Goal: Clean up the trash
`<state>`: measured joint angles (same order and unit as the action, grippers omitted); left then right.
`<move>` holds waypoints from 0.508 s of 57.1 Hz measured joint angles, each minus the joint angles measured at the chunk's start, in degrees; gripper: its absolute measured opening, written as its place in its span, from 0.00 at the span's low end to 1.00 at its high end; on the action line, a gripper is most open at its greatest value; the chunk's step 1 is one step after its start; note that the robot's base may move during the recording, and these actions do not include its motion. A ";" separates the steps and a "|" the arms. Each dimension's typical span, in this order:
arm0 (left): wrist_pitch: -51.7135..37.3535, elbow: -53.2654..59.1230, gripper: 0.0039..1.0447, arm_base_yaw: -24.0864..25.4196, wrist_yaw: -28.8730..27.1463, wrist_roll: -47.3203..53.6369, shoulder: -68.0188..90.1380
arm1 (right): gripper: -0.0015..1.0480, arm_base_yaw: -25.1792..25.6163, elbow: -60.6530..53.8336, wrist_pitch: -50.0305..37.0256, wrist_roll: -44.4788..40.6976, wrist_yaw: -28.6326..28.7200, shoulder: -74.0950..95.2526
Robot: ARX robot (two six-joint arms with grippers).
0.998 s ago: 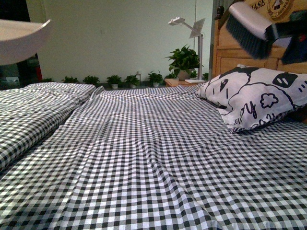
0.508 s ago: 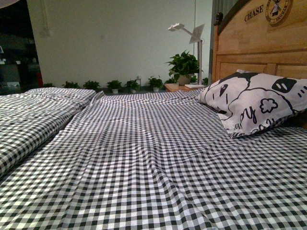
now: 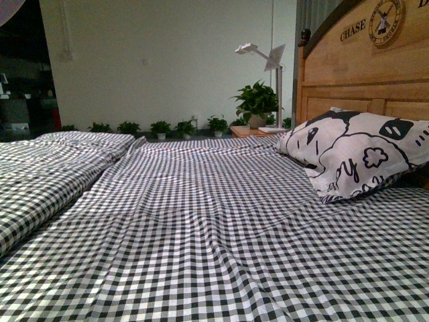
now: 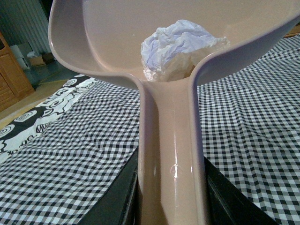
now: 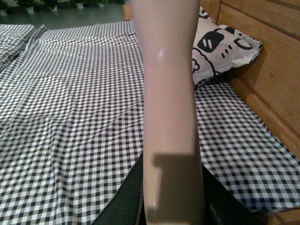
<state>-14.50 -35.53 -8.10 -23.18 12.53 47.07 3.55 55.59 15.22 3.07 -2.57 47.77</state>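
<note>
In the left wrist view my left gripper (image 4: 171, 201) is shut on the handle of the pink dustpan (image 4: 117, 42), held above the checked bed. The trash, a crumpled white paper wad (image 4: 180, 47), lies inside the pan near the handle's root. In the right wrist view my right gripper (image 5: 172, 201) is shut on the pale pink handle of the brush (image 5: 168, 93); its bristles are out of view. In the front view only a sliver of the dustpan (image 3: 8, 9) shows at the top left corner; neither gripper shows there.
The black-and-white checked bedspread (image 3: 201, 221) covers the bed. A black-and-white patterned pillow (image 3: 355, 151) leans on the wooden headboard (image 3: 362, 67) at the right. A potted plant (image 3: 256, 102) and a white lamp (image 3: 263, 50) stand on a nightstand behind.
The brush, high at the right a second ago, has risen out of the front view. The dustpan at the top left has also risen, leaving only a sliver.
</note>
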 joint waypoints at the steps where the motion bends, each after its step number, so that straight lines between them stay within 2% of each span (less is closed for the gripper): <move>1: 0.00 0.09 0.27 0.00 0.00 -0.02 -0.04 | 0.19 -0.11 0.00 0.04 0.04 -0.02 -0.09; 29: 0.61 0.17 0.27 0.28 1.75 -2.78 -0.04 | 0.19 -1.09 -0.04 0.76 0.13 -0.42 -0.31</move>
<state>-13.89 -35.35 -7.81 -21.43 9.76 47.03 2.46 55.55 15.99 3.20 -2.98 47.46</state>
